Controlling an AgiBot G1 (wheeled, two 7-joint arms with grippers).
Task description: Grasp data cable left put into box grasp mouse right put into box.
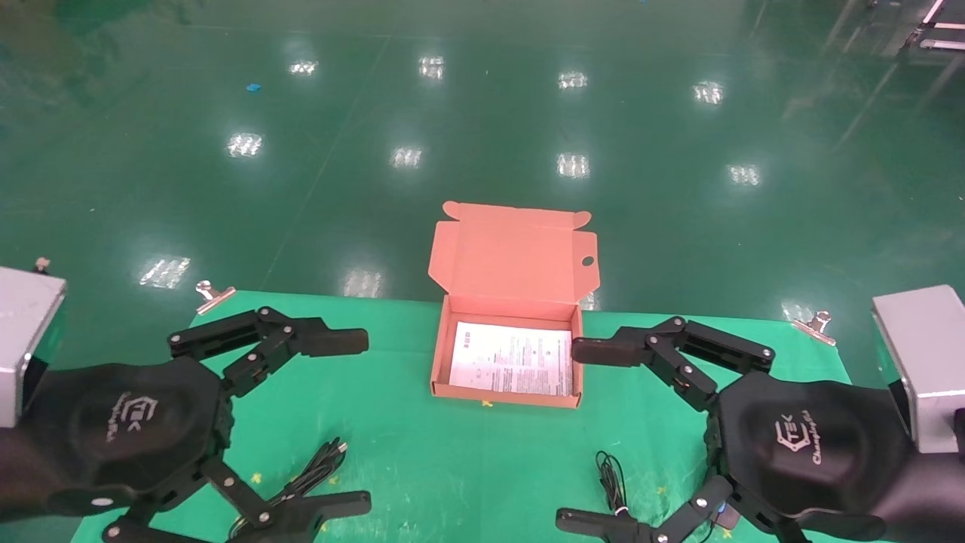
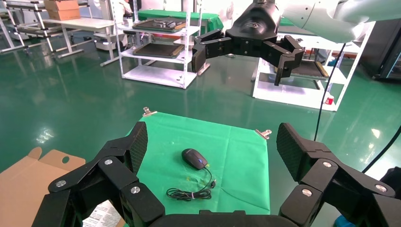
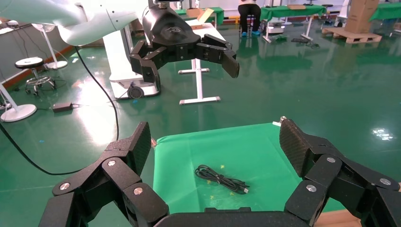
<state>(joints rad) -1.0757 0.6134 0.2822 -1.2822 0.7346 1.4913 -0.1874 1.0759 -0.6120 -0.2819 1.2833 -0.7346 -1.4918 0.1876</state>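
The left gripper (image 1: 343, 422) and right gripper (image 1: 584, 436) both hover spread wide, flanking the box (image 1: 507, 397) at the table's (image 1: 422, 445) far-middle edge. The data cable (image 1: 313, 473) lies near-left, the mouse (image 2: 194, 158) near-right, each with bare cloth around it.

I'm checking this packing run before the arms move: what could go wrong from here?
The data cable is a loose bundle, so the open left gripper may catch only some strands and let the rest trail. The mouse has a thin coiled cord that could hang over the box wall. The upright lid stands at the box's far side, within reach of both open grippers, including the right gripper.
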